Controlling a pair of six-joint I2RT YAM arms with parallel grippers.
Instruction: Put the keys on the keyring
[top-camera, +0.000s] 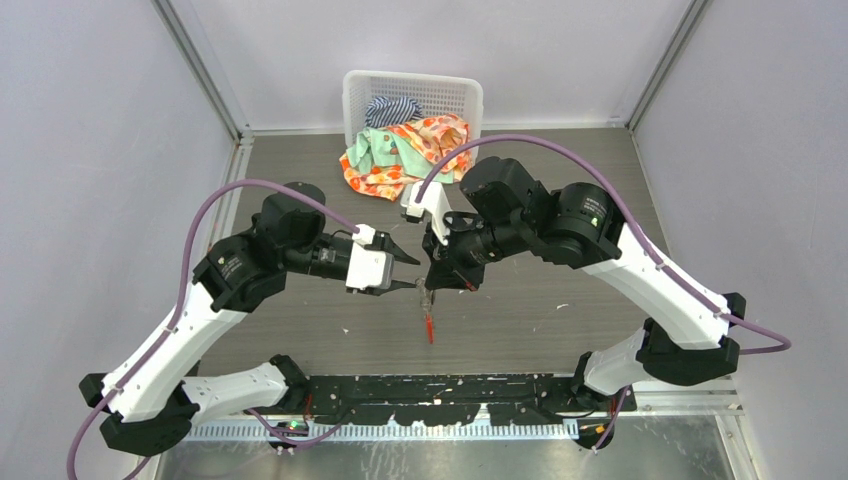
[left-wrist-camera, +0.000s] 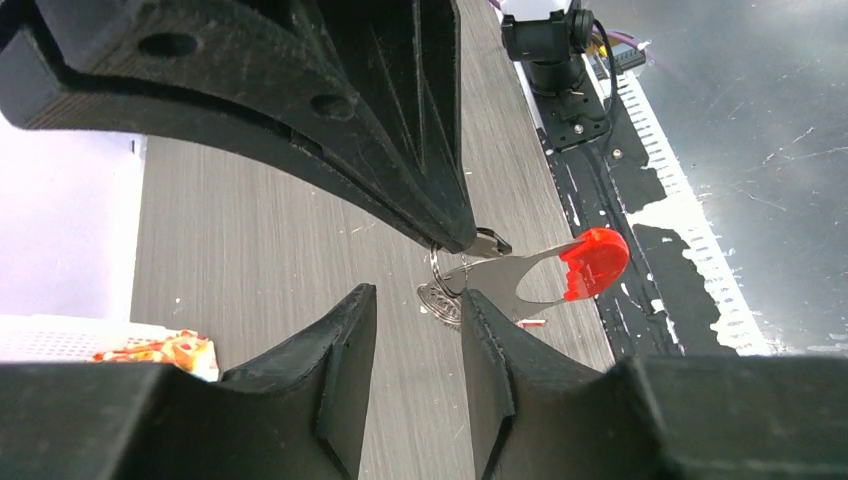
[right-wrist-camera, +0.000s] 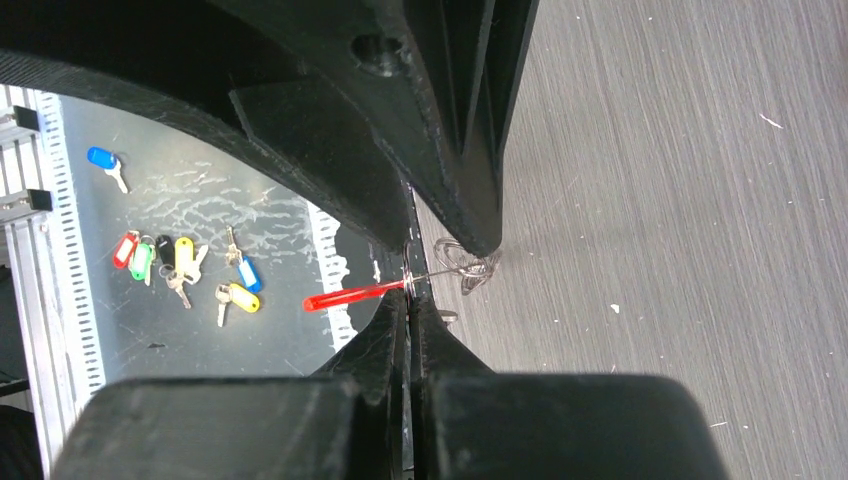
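My right gripper (top-camera: 432, 284) is shut on the keyring (top-camera: 428, 298) and holds it above the table. In the right wrist view the jaws (right-wrist-camera: 410, 296) pinch the grey ring, with the red tag (right-wrist-camera: 348, 296) sticking out left and the silvery pieces (right-wrist-camera: 470, 266) to the right. My left gripper (top-camera: 407, 270) is open and empty, just left of the ring. In the left wrist view its fingers (left-wrist-camera: 417, 296) straddle empty air below the ring (left-wrist-camera: 440, 272), the silvery fan (left-wrist-camera: 440, 302) and the red tag (left-wrist-camera: 596, 262). I cannot make out the two loose keys.
A white basket (top-camera: 412, 88) with striped and orange cloth (top-camera: 405, 150) spilling out stands at the back of the table. Several keys with coloured tags (right-wrist-camera: 180, 262) lie on the metal surface below the table's near edge. A black rail (top-camera: 440, 390) runs along the front.
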